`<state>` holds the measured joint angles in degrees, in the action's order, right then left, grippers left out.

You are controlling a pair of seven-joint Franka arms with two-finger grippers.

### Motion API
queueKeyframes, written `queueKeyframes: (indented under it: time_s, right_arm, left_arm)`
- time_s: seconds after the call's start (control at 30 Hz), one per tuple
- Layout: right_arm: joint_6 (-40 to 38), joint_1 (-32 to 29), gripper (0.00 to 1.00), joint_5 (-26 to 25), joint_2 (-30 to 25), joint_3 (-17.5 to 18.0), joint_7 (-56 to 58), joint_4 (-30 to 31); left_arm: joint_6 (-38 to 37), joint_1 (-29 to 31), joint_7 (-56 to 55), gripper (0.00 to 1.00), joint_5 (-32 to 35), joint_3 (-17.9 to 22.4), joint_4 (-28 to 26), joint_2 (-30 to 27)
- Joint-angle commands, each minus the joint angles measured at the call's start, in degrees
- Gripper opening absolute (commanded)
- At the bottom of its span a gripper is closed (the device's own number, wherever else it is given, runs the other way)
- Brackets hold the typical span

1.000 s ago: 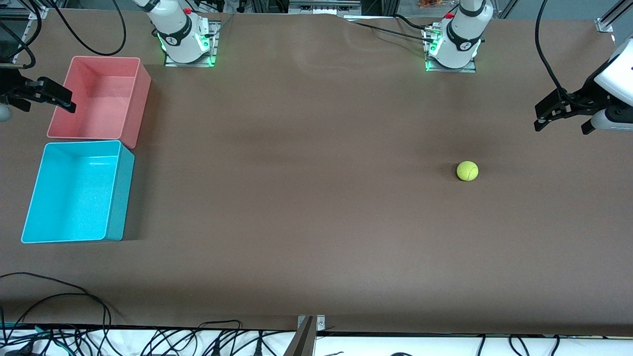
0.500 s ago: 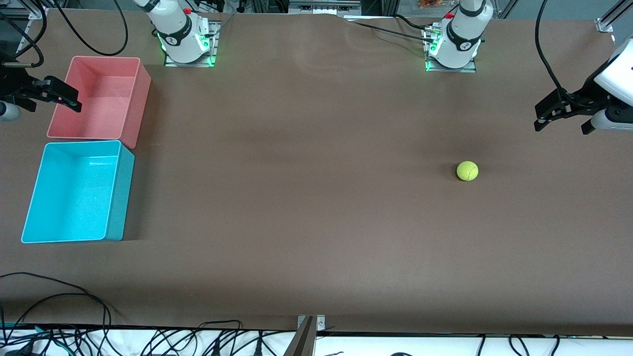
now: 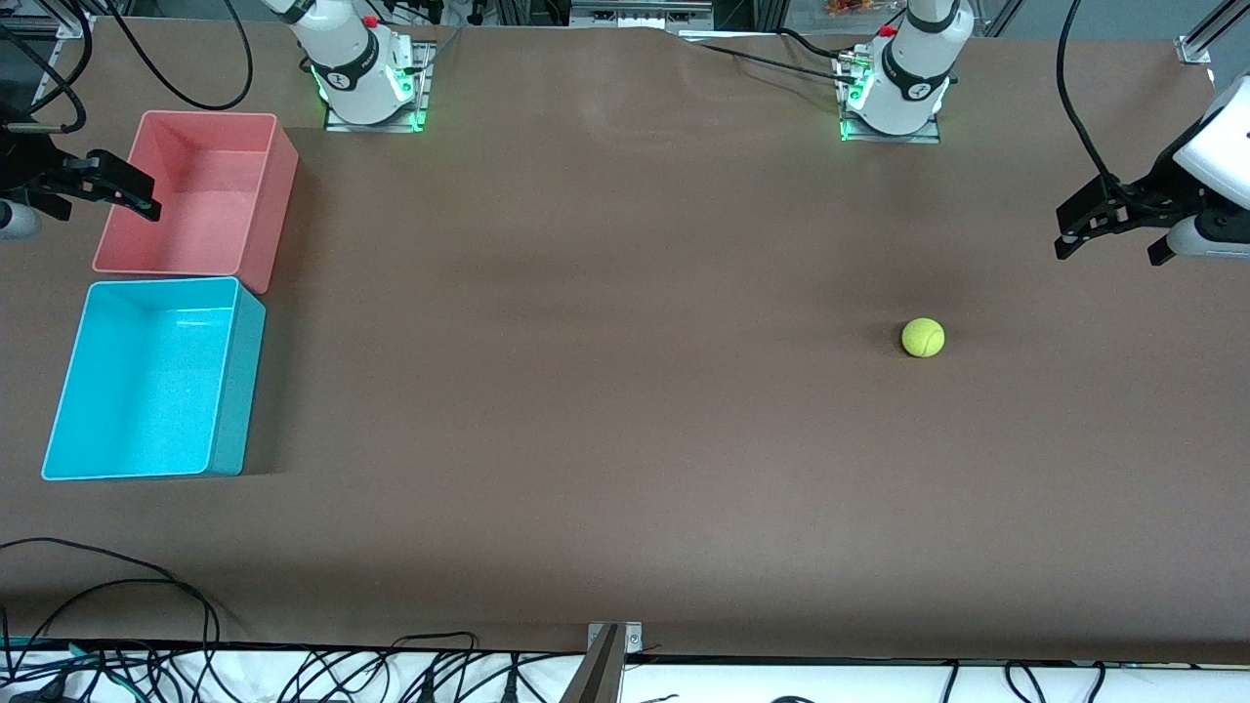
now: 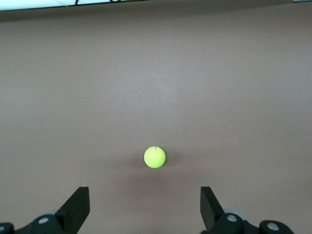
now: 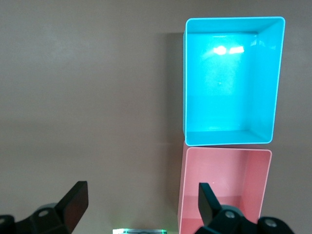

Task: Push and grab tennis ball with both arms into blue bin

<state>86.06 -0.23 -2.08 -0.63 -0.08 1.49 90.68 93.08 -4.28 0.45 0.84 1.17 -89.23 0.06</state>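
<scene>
The tennis ball (image 3: 922,337) lies on the brown table toward the left arm's end. My left gripper (image 3: 1108,249) hangs open and empty in the air over the table's end, beside the ball. In the left wrist view the ball (image 4: 154,157) lies ahead of the open left gripper (image 4: 145,204), apart from both fingers. The blue bin (image 3: 244,391) stands empty at the right arm's end. My right gripper (image 3: 98,213) is open and empty over the outer edge of the pink bin. The right wrist view shows the blue bin (image 5: 234,19) ahead of the right gripper (image 5: 141,202).
A pink bin (image 3: 275,195) of the same size stands empty against the blue bin, farther from the front camera; it also shows in the right wrist view (image 5: 226,151). Cables lie along the table's front edge (image 3: 293,649). Both arm bases stand at the back.
My right gripper has shifted slightly toward the pink bin, then stopped. The left gripper and the ball have not moved.
</scene>
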Motion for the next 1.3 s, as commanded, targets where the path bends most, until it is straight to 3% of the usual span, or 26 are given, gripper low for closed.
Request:
queueKeyframes:
  time_s: [0.0, 0.7, 0.87, 1.27]
  right_arm:
    - [-0.81, -0.12, 1.0, 0.76, -0.42, -0.01, -0.17, -0.33]
    - [-0.72, -0.03, 1.0, 0.67, -0.33, 0.08, -0.17, -0.33]
    - [-0.81, -0.03, 1.0, 0.67, -0.42, 0.08, -0.17, -0.33]
    - [-0.81, -0.03, 1.0, 0.76, -0.42, 0.08, -0.17, -0.33]
  left_arm:
    - [-1.58, 0.32, 0.24, 1.0, -0.4, -0.2, 1.61, 0.82]
    - [-1.5, 1.46, 0.6, 1.0, -0.4, -0.29, 0.56, 2.66]
    - [0.17, 1.55, 0.69, 1.0, -0.49, -0.29, -3.13, 2.13]
    - [16.34, 1.73, 0.42, 1.0, -0.31, -0.12, -19.91, 0.55]
